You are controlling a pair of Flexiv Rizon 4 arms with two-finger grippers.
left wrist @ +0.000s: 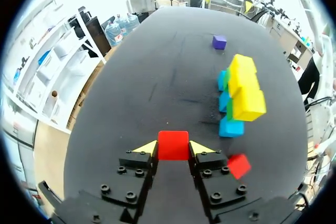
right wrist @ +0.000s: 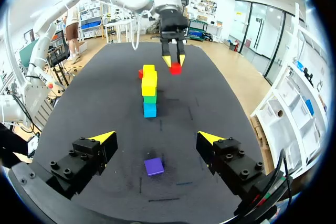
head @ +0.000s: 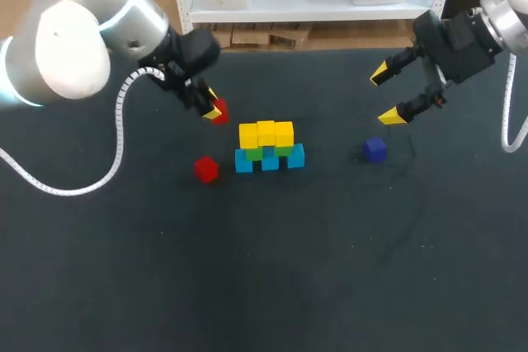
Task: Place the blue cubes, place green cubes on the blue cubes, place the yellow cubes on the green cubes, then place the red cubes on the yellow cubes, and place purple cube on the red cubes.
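Nearest, a loose red cube (head: 206, 169) lies on the dark surface (head: 264, 269), just left of the stack: blue cubes (head: 270, 161) at the bottom, green cubes (head: 255, 154) on them, yellow cubes (head: 266, 133) on top. Off to the right sits the purple cube (head: 375, 149). Farther back, the left claw (head: 213, 108) is clenched on a second red cube (left wrist: 172, 145); the right claw (head: 386, 96) hangs released above the purple cube.
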